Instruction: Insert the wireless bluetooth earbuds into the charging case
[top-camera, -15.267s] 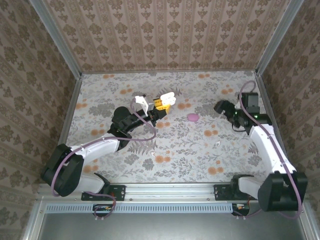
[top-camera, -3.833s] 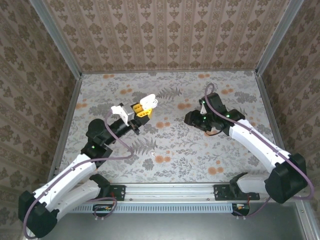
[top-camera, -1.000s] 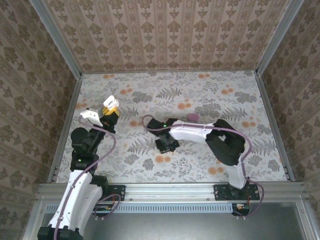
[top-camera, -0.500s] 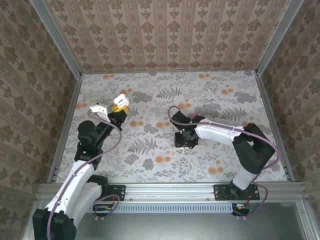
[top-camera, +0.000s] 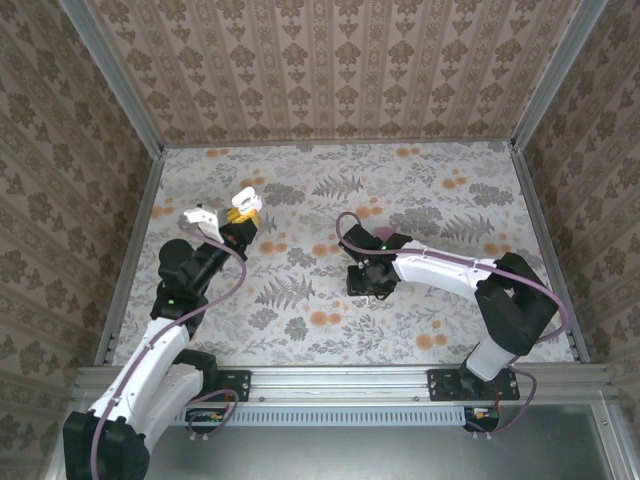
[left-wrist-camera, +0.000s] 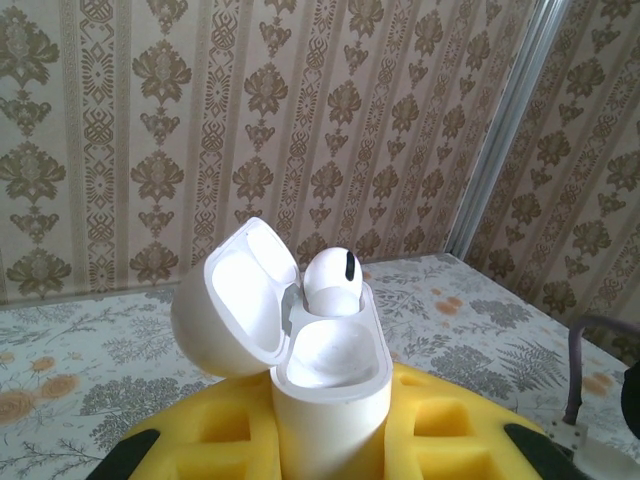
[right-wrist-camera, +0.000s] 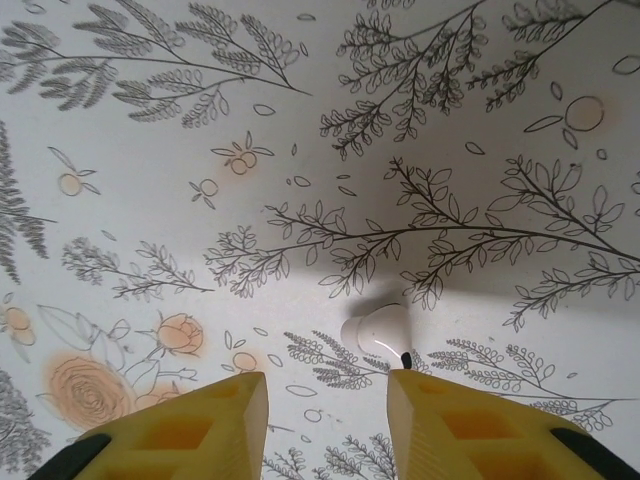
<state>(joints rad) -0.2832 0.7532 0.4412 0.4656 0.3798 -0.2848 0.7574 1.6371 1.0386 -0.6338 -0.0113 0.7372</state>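
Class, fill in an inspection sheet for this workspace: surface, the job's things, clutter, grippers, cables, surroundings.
Surface: floral-printed table.
Job's things: charging case upright, lid open; seated earbud in one socket, the other socket empty; loose earbud lying on the table.
Clutter: small pink object on the table, partly hidden by the right arm.
Grippers: left gripper shut on the charging case; right gripper open, its fingers low beside the loose earbud.
Cables: purple cables looped along both arms, apart from the job's things.
Surroundings: wallpapered walls on three sides; metal rail at the near edge.
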